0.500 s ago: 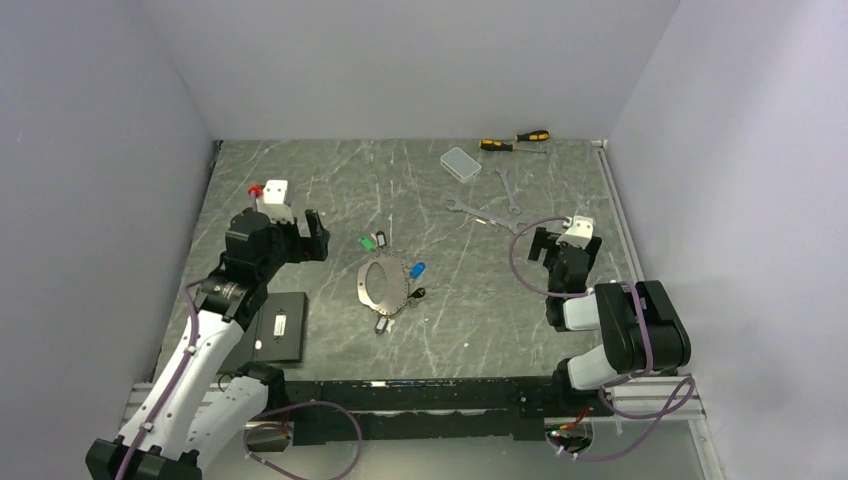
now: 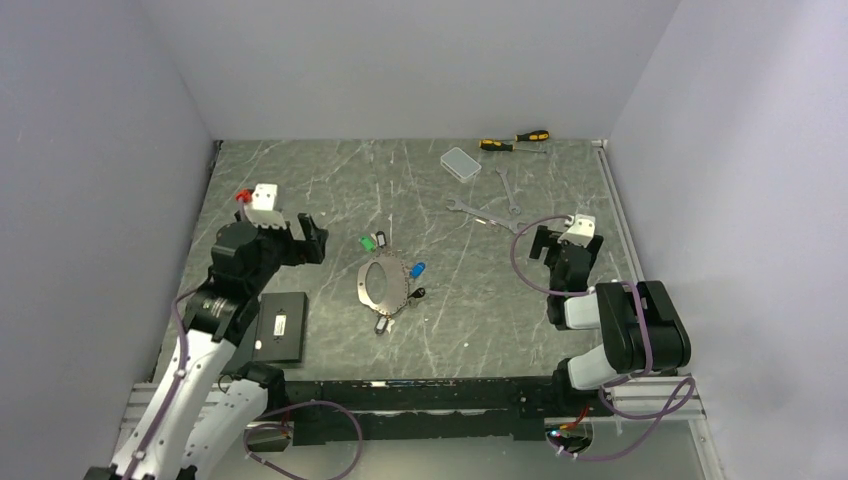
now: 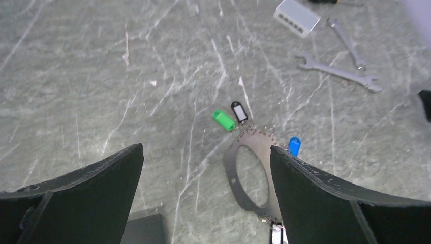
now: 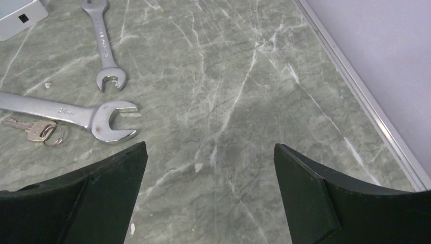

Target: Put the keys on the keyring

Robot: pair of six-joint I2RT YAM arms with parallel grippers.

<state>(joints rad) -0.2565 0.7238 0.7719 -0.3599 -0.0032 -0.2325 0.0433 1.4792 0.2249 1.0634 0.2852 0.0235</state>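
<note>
left gripper (image 3: 206, 152) and right gripper (image 4: 210, 147) jaws apart, empty. keys (image 3: 223, 120) likely light, flat, slippery: pinch metal heads. keyring (image 3: 229, 170) looks thin, stiff; grip its rim.

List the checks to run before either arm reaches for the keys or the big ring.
1. Left gripper open, empty: ok.
2. Right gripper open, empty: ok.
3. Large oval silver metal keyring lying flat, uncovered: ok.
4. Green tag, black tag and blue tag found at the keyring's edge: ok.
5. Those tags already threaded on it: cannot tell.
6. Small brassy key free of clutter: not ok, it lies right beside the long silver wrench.
</note>
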